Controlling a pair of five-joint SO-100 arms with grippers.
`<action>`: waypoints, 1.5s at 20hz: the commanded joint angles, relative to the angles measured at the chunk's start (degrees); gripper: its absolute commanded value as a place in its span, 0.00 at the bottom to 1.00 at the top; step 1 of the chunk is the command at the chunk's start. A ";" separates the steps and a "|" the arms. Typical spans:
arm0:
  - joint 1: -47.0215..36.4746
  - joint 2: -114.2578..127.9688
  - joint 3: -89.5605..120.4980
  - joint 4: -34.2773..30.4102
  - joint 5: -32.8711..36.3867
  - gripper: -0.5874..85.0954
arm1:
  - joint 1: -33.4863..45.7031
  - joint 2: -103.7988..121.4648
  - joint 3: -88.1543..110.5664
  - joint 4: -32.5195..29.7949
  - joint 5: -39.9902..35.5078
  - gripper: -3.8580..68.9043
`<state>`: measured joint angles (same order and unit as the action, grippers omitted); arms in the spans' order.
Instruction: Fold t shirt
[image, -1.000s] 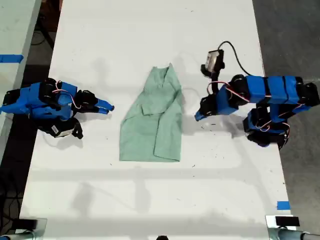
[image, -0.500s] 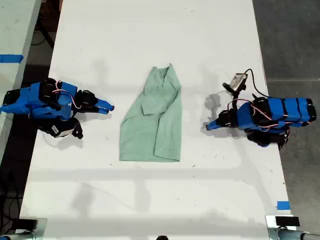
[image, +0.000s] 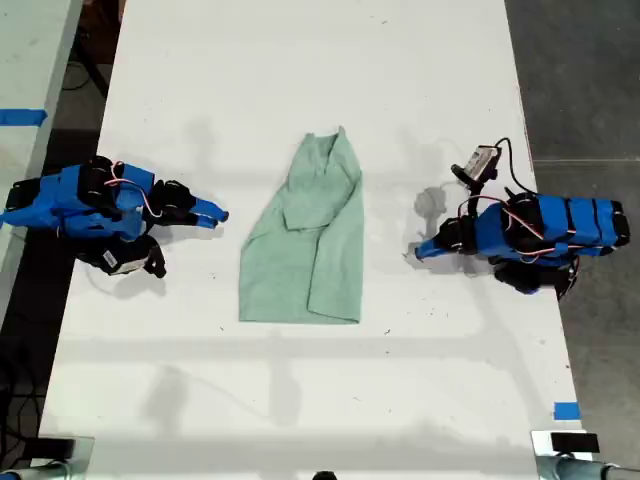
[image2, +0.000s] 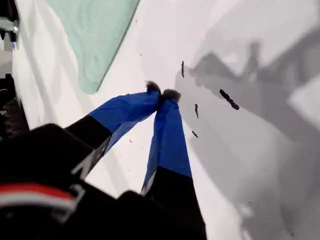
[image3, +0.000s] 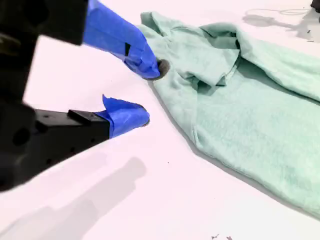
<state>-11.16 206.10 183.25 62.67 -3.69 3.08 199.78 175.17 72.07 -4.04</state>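
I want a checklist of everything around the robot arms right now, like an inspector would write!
Surface: white table, with small dark specks near my first gripper.
Job's things: pale green t shirt lying partly folded mid-table, touched by neither gripper.
Clutter: nothing seen on the table besides the shirt.
Grippers: my first gripper shut and empty, low over bare table at the exterior view's right; my second gripper open, beside the shirt's edge, at the exterior view's left.
Cables: black cable looping to the first arm's camera; thin wires on both arms.
Surroundings: dark floor; blue tape on the table edge, more on a neighbouring surface.
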 joint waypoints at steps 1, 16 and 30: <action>-0.26 0.35 0.44 -1.32 -1.05 0.14 | 0.97 0.79 3.34 0.53 0.88 0.08; -0.26 0.35 0.44 -1.32 -1.05 0.14 | 1.41 0.79 3.34 1.14 1.67 0.08; -0.26 0.35 0.44 -1.32 -1.05 0.14 | 1.76 0.79 3.34 1.41 1.85 0.08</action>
<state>-11.16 206.10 183.25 62.67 -3.69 4.22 199.78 175.17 73.21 -2.81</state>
